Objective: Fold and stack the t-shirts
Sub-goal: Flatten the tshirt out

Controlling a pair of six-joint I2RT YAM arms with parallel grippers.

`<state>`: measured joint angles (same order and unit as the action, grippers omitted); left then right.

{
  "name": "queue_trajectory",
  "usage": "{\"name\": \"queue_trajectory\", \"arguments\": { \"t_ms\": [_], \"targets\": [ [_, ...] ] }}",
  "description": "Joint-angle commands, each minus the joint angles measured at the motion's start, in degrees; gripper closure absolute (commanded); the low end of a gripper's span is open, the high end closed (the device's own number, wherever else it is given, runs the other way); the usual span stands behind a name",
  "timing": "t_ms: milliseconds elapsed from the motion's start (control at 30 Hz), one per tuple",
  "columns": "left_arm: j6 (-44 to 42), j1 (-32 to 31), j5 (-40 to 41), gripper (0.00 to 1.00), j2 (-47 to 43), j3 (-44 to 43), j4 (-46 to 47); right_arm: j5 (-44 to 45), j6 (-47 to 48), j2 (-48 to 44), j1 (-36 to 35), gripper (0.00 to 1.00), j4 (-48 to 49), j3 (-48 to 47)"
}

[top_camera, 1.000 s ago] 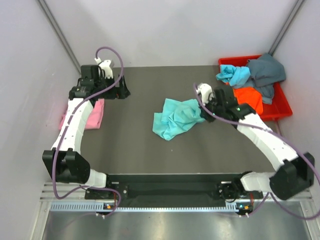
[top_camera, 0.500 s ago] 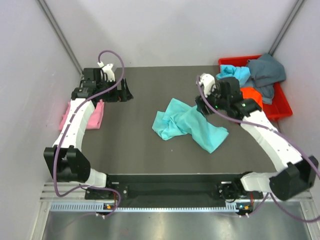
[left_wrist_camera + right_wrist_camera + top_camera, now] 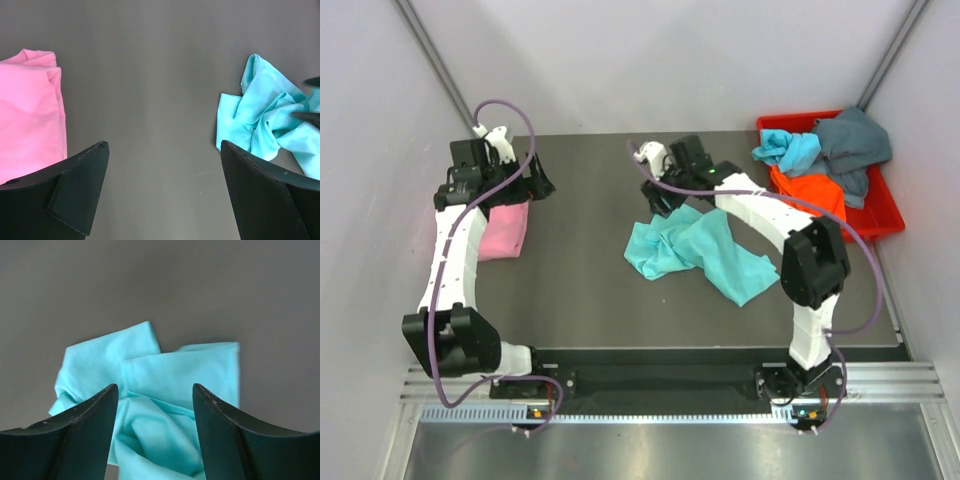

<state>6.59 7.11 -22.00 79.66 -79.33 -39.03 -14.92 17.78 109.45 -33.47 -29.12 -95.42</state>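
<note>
A teal t-shirt (image 3: 695,250) lies crumpled and partly spread in the middle of the table. My right gripper (image 3: 658,203) hovers open over its far left edge; in the right wrist view the teal cloth (image 3: 170,375) shows below the gripper (image 3: 155,387), with nothing held. A folded pink t-shirt (image 3: 503,228) rests at the table's left edge. My left gripper (image 3: 537,183) stands open just behind it, over bare table; the left wrist view has the gripper (image 3: 164,145) with the pink shirt (image 3: 30,115) to its left and the teal one (image 3: 265,125) to its right.
A red plastic bin (image 3: 883,212) sits at the back right and holds light blue (image 3: 785,150), orange (image 3: 815,193) and dark grey-blue (image 3: 855,145) shirts in a loose pile. White walls close in the table on the left, back and right.
My right gripper opened and let go of the teal shirt, which unrolled toward the front right; that arm swung left to the shirt's far edge. The left arm shifted left toward the pink shirt.
</note>
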Motion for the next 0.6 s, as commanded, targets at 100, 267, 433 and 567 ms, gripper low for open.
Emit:
{"name": "queue_trajectory", "arguments": {
  "t_ms": [100,267,433,567],
  "targets": [
    [0.1,0.3,-0.6,0.03,-2.0,-2.0,0.7,1.5,2.9,3.7,-6.2,0.38,0.1,0.4],
    [0.4,0.4,-1.0,0.03,-1.6,-2.4,1.0,3.7,5.5,6.1,-8.4,0.39,-0.7,2.4],
    [1.1,0.5,-1.6,0.04,-2.0,-1.6,1.5,7.6,7.4,8.0,-9.2,0.4,0.2,2.3],
    [1.4,0.7,-1.9,0.04,-2.1,-1.7,1.5,9.7,8.4,9.1,-9.3,0.41,0.6,2.6]
  ]
}}
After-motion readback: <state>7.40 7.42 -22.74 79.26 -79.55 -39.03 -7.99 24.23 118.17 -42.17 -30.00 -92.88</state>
